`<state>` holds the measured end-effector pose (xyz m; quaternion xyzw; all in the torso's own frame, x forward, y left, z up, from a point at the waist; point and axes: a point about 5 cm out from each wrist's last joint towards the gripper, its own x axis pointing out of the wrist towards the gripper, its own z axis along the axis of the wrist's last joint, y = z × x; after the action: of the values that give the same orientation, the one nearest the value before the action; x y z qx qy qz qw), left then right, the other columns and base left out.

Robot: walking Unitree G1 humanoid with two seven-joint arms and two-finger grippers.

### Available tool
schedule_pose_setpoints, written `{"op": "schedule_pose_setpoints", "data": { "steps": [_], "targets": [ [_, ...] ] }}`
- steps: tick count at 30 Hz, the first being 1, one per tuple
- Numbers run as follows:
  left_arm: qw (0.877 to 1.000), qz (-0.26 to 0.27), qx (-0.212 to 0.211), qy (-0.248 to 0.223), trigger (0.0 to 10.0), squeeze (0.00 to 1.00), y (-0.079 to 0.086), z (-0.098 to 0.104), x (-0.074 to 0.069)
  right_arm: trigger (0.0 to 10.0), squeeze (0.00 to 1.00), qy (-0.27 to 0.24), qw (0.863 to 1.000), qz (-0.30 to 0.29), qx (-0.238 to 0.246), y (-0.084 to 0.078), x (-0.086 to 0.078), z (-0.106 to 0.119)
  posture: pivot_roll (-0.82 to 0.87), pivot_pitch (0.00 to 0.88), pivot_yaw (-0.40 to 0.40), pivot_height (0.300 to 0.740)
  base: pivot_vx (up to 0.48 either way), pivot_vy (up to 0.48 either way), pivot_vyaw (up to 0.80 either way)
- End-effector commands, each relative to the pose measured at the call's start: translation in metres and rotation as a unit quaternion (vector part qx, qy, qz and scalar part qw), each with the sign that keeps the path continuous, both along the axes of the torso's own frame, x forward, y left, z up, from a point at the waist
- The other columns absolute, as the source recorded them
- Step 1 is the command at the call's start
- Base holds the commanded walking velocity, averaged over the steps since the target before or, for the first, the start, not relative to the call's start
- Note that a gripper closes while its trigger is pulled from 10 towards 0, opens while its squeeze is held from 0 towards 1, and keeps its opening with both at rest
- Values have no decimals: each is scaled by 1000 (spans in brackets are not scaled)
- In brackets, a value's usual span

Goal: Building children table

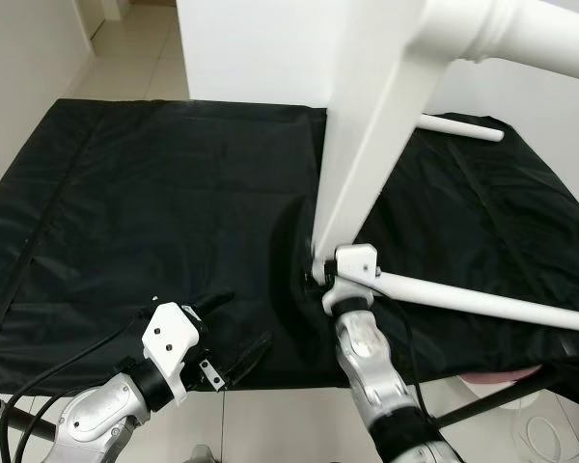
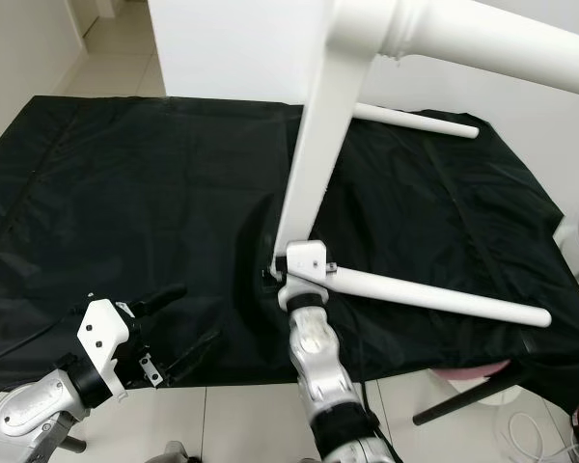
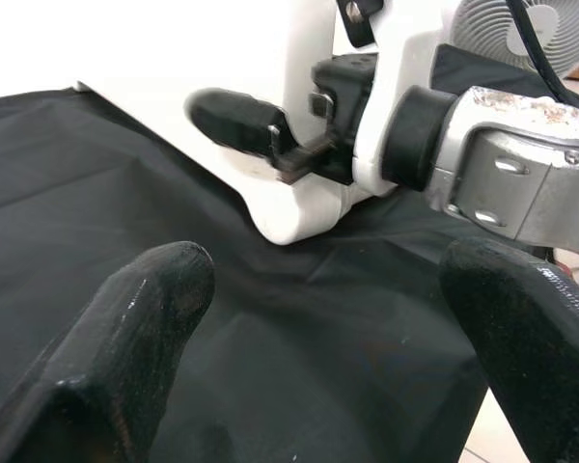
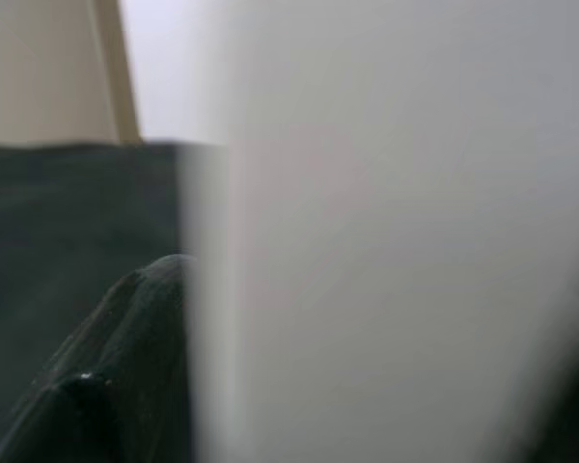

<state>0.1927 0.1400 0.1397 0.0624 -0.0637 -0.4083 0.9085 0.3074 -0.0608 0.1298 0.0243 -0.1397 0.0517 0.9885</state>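
**Three fitted legs, one tabletop on edge, and my right gripper on its corner**

Two white legs, fitted to the tabletop, lie along the black cloth (image 1: pixel 125 193): one long leg (image 1: pixel 482 304) just beside the tabletop's lower corner, running away to my right, and a second leg (image 1: pixel 463 127) beyond the tabletop, toward the far edge of the cloth. A third leg (image 1: pixel 531 39) looks fitted too, sticking out from the raised end of the tabletop. That makes three legs I can count, and one tabletop; any fourth leg I cannot find.

My judgement on handling: the white tabletop (image 1: pixel 376 125) is a stiff, flat painted panel, standing on its long edge on the cloth. Smooth paint will be slippery under my black fingers, and with a leg hanging off the high end the panel is likely top-heavy and keen to tip. The best hold seems to be low on the edge near the lower corner, pinching across the thickness. The fitted legs look light and rigid, and though round, they can't roll; I would take one near its middle.

My right gripper (image 1: pixel 326 278) is at that lower corner, fingers clamped across the tabletop's edge, as my left wrist view shows. My left gripper (image 1: pixel 222 333) hovers to the left of the corner, near the cloth's front edge, fingers spread wide and grasping nothing.
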Motion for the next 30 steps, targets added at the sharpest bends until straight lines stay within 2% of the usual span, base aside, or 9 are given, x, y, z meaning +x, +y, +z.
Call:
{"op": "schedule_pose_setpoints", "data": {
  "steps": [1, 8, 22, 23, 24, 25, 26, 28, 30],
  "targets": [
    [1000, 7, 4, -4, 10000, 0, 1, 1, -1, 10000, 0, 13, 1000, 1, 16, 11, -1, -4, 162, 60, -39, 740, 0, 0, 0],
    [1000, 15, 6, -7, 10000, 0, 3, 1, -1, 10000, 0, 8, 998, 1, 55, 19, 3, 6, 168, 56, -36, 740, 0, 0, 0],
    [1000, 13, 10, -11, 10000, 0, 4, 3, 1, 10000, 0, 22, 997, -58, 47, 21, 25, 13, 172, 65, -19, 740, 0, 0, 0],
    [1000, 13, 10, -11, 10000, 0, 4, 3, 1, 6275, 0, 24, 997, -57, 45, 22, 27, 13, 174, 64, -17, 740, 0, 0, 0],
    [1000, 13, 10, -11, 10000, 0, 4, 3, 1, 6275, 0, 28, 997, -58, 49, 22, 28, 13, 176, 65, -17, 740, 0, 0, 0],
    [1000, 12, 10, -11, 10000, 0, 4, 3, 0, 3529, 0, 31, 997, -53, 50, 24, 29, 13, 176, 65, -17, 740, 0, 0, 0],
    [1000, 12, 10, -11, 10000, 0, 4, 3, 0, 3529, 0, 31, 997, -53, 50, 24, 29, 13, 176, 65, -17, 740, 0, 0, 0],
    [1000, 12, 10, -10, 10000, 0, 3, 3, 0, 275, 0, 36, 997, -47, 51, 25, 31, 12, 177, 67, -17, 740, 0, 0, 0],
    [1000, 12, 10, -10, 10000, 0, 4, 3, 0, 0, 0, 35, 997, -47, 46, 27, 32, 12, 177, 67, -17, 740, 0, 0, 0]
  ]
}}
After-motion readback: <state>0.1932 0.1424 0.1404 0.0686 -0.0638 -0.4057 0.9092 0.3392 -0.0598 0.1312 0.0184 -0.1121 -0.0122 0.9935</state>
